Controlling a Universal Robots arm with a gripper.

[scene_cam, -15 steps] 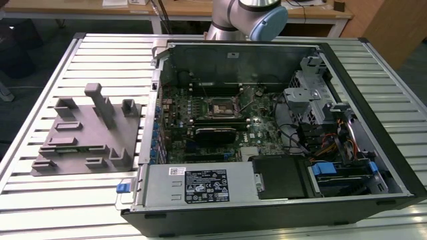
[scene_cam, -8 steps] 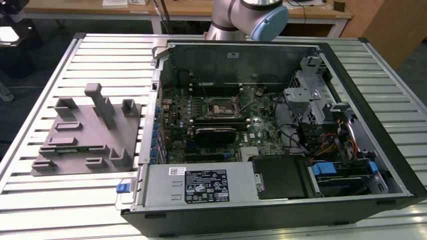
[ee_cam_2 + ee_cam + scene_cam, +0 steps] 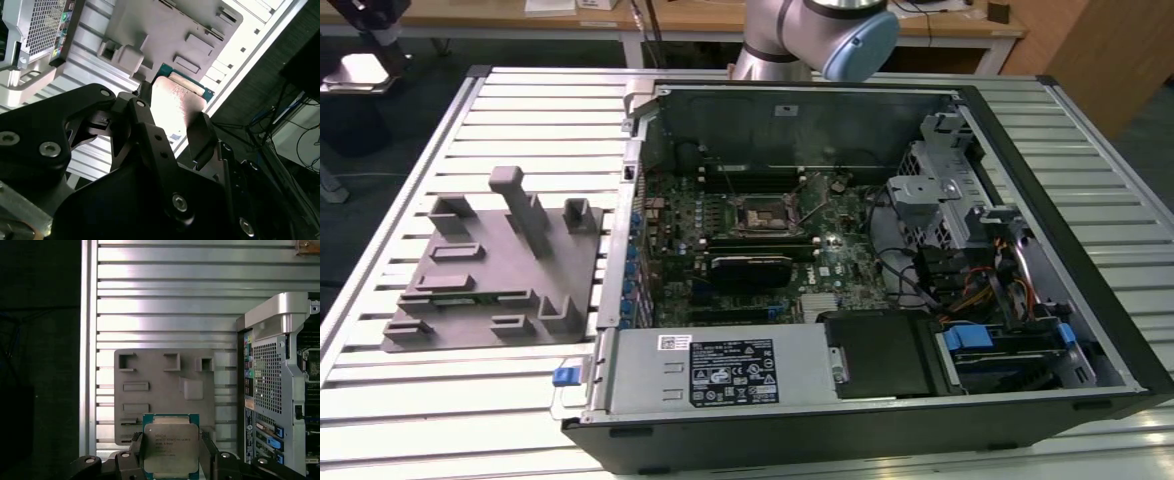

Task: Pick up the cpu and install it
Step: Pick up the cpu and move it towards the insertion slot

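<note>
The claw [image 3: 171,452] grips the cpu [image 3: 171,440] by two edges, above the grey tray [image 3: 170,385]. In the exterior view this tray lies at 9 o'clock from the open case [image 3: 801,130].

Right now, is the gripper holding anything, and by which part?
Yes. The gripper holds the cpu, with its fingers pinching two opposite side edges and the metal top left uncovered.

Exterior view: the scene is lit evenly, with soft shadow cast inside the computer case [image 3: 787,130]. First wrist view: the slatted table [image 3: 165,315] is banded by bright reflections beside an unlit dark margin. Second wrist view: the cpu [image 3: 175,100] is washed out by glare; the gripper [image 3: 172,114] is rendered in near silhouette.
</note>
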